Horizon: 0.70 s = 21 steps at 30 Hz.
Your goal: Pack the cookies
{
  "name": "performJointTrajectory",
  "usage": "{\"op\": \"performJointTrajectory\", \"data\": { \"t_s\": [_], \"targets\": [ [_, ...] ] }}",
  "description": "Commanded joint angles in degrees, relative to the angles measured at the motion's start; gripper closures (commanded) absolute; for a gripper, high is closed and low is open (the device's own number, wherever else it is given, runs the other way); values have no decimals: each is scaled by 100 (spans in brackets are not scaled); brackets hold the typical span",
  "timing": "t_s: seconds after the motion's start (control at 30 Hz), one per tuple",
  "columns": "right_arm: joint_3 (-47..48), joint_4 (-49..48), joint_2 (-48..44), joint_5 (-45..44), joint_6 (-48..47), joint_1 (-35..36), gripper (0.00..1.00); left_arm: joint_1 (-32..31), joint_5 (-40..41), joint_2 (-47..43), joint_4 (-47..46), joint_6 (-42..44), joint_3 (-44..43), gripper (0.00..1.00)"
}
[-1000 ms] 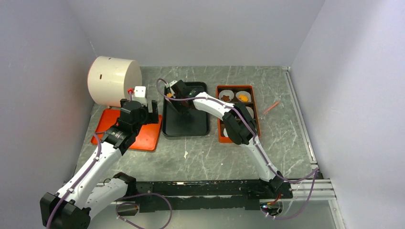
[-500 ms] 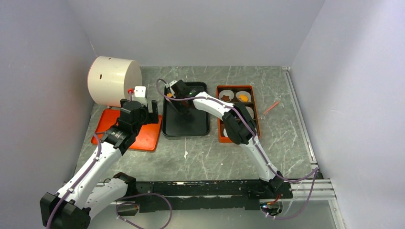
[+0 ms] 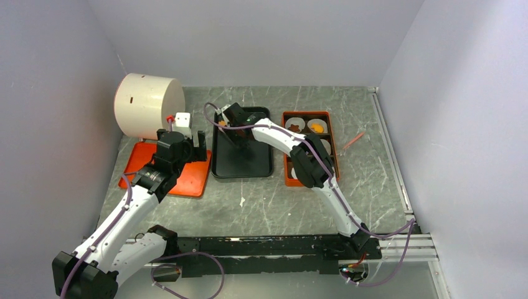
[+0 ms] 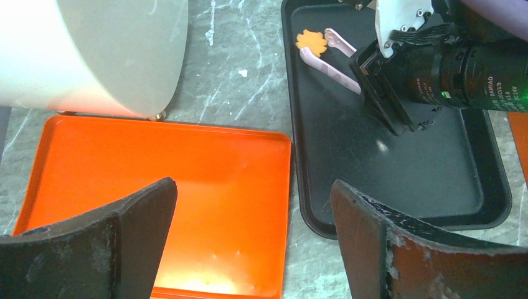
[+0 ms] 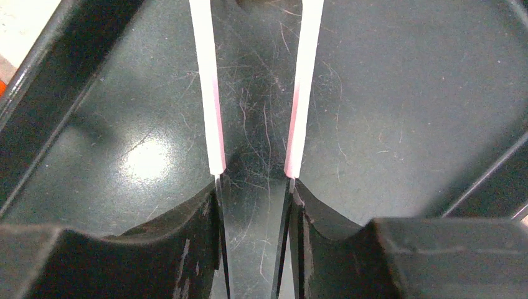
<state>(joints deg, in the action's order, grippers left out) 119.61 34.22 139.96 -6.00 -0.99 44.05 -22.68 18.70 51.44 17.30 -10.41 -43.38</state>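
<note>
Right gripper (image 5: 254, 205) clamped on pink tweezers (image 4: 328, 70) — tips straddle orange cookie (image 4: 311, 42) at far corner of black tray (image 4: 405, 180), apparently to pinch it; contact unclear. Left gripper (image 4: 252, 205) spread wide, empty, parked over orange tray (image 4: 124, 162) — out of the way.

Back wall: plain pale grey panel (image 3: 261, 37), upright, well beyond the left gripper (image 4: 252, 190) and the right gripper (image 5: 254, 187).
Left wall: darker grey flat panel (image 3: 43, 124), on the outer side of the left gripper, meeting the back wall in a straight corner.
Right wall: lighter lavender-grey flat panel (image 3: 467, 124), well apart from the right gripper, on its outer side.
Worktop: grey-green stone-patterned slab with white veins (image 3: 268, 199), under both grippers, reaching to all three walls.
Edge rail: silver aluminium rail (image 3: 390, 149) along the worktop's right edge, at the foot of the right wall.
Light: soft and even from above, with only faint shadows on the worktop.
</note>
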Motion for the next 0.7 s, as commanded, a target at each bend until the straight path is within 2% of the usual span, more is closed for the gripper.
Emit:
{"op": "performJointTrajectory", "data": {
  "t_s": [0.0, 0.37, 0.67],
  "targets": [
    [164, 30, -20, -102, -56, -49, 60, 36, -69, -110, -96, -118, -173, 2],
    [97, 28, -186, -59, -50, -63, 74, 37, -73, -123, -104, -102, -172, 2],
    [-1088, -106, -1375, -12, 83, -63, 81, 35, -57, -155, -122, -109, -162, 2]
  ]
}}
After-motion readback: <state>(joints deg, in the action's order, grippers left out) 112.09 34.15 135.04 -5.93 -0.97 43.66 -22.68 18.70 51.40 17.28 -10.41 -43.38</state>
